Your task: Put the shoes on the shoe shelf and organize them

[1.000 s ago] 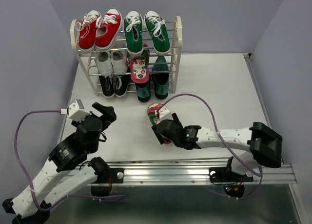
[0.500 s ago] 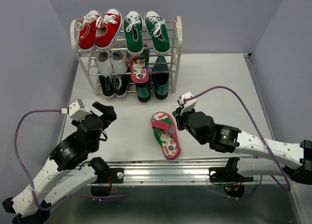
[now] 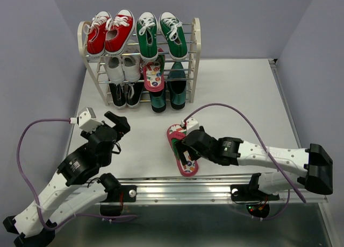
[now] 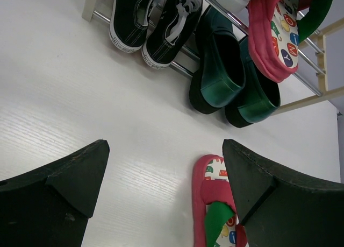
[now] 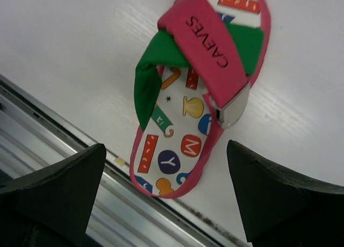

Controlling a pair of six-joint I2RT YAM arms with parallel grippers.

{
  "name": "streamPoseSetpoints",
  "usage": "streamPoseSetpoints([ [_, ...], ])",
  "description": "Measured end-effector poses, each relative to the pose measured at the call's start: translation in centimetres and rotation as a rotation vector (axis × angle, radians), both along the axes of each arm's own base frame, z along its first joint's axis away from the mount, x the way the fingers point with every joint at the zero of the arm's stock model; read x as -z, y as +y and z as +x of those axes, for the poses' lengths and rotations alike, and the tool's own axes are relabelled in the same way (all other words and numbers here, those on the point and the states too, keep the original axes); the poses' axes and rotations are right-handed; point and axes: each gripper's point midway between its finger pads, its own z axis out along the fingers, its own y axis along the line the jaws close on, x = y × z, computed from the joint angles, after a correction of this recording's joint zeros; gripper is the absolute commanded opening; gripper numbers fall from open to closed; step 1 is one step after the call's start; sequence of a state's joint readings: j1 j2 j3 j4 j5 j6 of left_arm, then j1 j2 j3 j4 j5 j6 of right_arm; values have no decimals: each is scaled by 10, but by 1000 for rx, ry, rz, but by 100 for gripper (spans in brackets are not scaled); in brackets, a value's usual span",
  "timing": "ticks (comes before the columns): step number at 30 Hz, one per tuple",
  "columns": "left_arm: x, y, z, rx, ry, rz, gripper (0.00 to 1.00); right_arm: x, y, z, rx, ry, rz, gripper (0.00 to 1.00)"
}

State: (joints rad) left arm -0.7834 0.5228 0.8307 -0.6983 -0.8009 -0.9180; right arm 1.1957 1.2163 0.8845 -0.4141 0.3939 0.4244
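Flip-flop (image 5: 177,150) lies lengthwise toward the shoe shelf (image 3: 196,42), toe first; both arms' jaws gape wide, empty.

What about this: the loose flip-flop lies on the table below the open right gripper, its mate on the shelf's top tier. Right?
Not quite: the top view shows the mate on the middle tier of the shelf, under the green sneakers. The loose flip-flop does lie on the table below the open right gripper.
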Motion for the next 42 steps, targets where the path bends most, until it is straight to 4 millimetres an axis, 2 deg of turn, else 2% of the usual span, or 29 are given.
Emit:
streamPoseSetpoints([
  [4, 1, -1, 1, 2, 3, 4, 99, 27, 0, -18, 22, 147, -22, 100],
  [8, 2, -3, 1, 9, 4, 5, 99, 50, 0, -21, 71, 208, -58, 100],
  [12, 2, -3, 2, 14, 4, 6, 99, 82, -4, -24, 105, 262, -145, 100],
  [14, 2, -4, 2, 14, 3, 5, 99, 90, -6, -25, 123, 275, -168, 100],
  [32, 6, -4, 2, 16, 10, 10, 99, 113, 0, -22, 149, 297, -194, 100],
  [33, 6, -4, 2, 16, 10, 10, 99, 114, 0, -22, 154, 297, -192, 96],
  [34, 6, -4, 2, 16, 10, 10, 99, 114, -1, -21, 163, 294, -192, 88],
  [35, 6, -4, 2, 16, 10, 10, 99, 114, -1, -20, 171, 292, -190, 73],
  [36, 6, -4, 2, 16, 10, 10, 99, 113, -1, -19, 179, 289, -189, 42],
  [38, 6, -4, 2, 16, 10, 10, 99, 113, -2, -18, 192, 286, -187, 20],
  [39, 6, -4, 2, 16, 10, 10, 99, 112, -3, -18, 203, 284, -184, 4],
  [40, 6, -4, 2, 16, 10, 10, 99, 110, -6, -17, 209, 277, -188, 1],
  [42, 6, -4, 2, 16, 10, 10, 99, 106, -10, -14, 215, 255, -198, 1],
])
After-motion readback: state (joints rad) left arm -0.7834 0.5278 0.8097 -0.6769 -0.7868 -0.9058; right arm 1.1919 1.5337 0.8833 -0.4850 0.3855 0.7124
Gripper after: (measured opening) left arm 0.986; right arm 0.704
